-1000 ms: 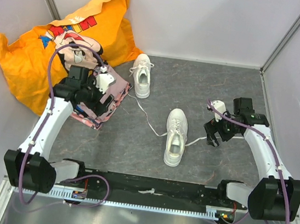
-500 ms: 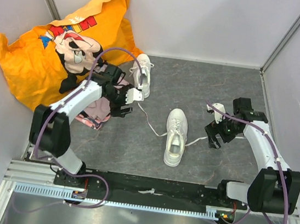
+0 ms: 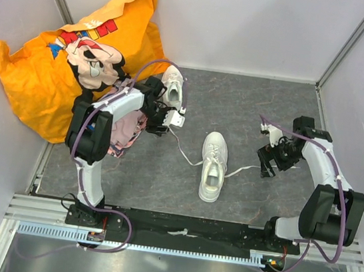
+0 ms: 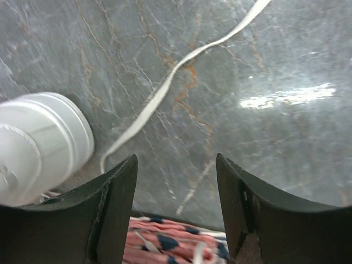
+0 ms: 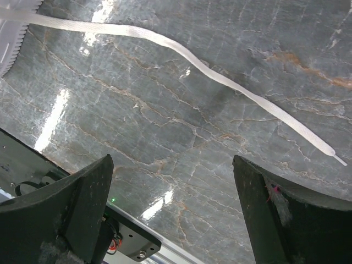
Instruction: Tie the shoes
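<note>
**Top external view.** On a grey marble-patterned table (image 3: 259, 112), a small white low-top sneaker (image 3: 212, 168) is seen near the centre, its toe turned to twelve o'clock. A second white low-top sneaker (image 3: 172, 84) is set at about eleven o'clock from it, well apart. A long white lace (image 3: 180, 149) is trailed from the central sneaker toward ten o'clock, and a shorter white lace (image 3: 237, 173) toward three o'clock. The left gripper (image 3: 172, 120) is held at the six o'clock end of the second sneaker, with its jaws parted and nothing gripped; contact with the sneaker cannot be told. The right gripper (image 3: 264, 167) is held at three o'clock of the central sneaker, near the shorter lace's tip, spread wide and empty. A pinkish folded garment (image 3: 124, 128) is partly covered by the left arm, and an orange cartoon-printed bag (image 3: 49, 71) is piled at ten o'clock.

**Left wrist view.** Bare table is seen between the parted dark fingers (image 4: 113, 212). The long lace (image 4: 165, 91) is laid from one o'clock toward seven o'clock, and a rounded white sneaker end (image 4: 41, 140) is seen at nine o'clock.

**Right wrist view.** Nothing is held between the wide-set fingers (image 5: 82, 206). The shorter lace (image 5: 220, 77) is stretched from eleven o'clock to three o'clock.
</note>
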